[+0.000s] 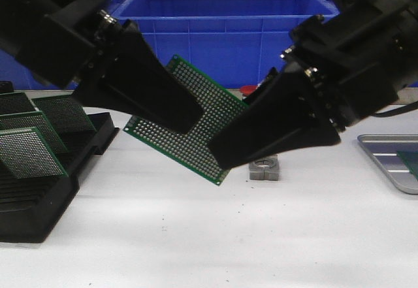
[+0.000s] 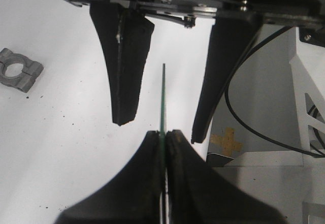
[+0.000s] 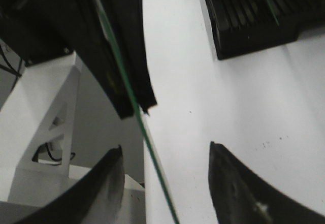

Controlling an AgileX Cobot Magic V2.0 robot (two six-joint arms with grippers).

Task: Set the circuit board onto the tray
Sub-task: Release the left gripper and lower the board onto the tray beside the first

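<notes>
Behind: blue bins. Far left: black rack full of green boards. Far right: tray. Mid-air over the table: circuit board, pinched tight by left gripper, between open right gripper fingers.

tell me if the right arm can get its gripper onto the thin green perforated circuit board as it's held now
Probably yes. The right gripper is open, its fingers already straddling the thin green perforated circuit board, which the left gripper holds clamped edge-on above the table. Nothing sits between its fingers and the board.
</notes>
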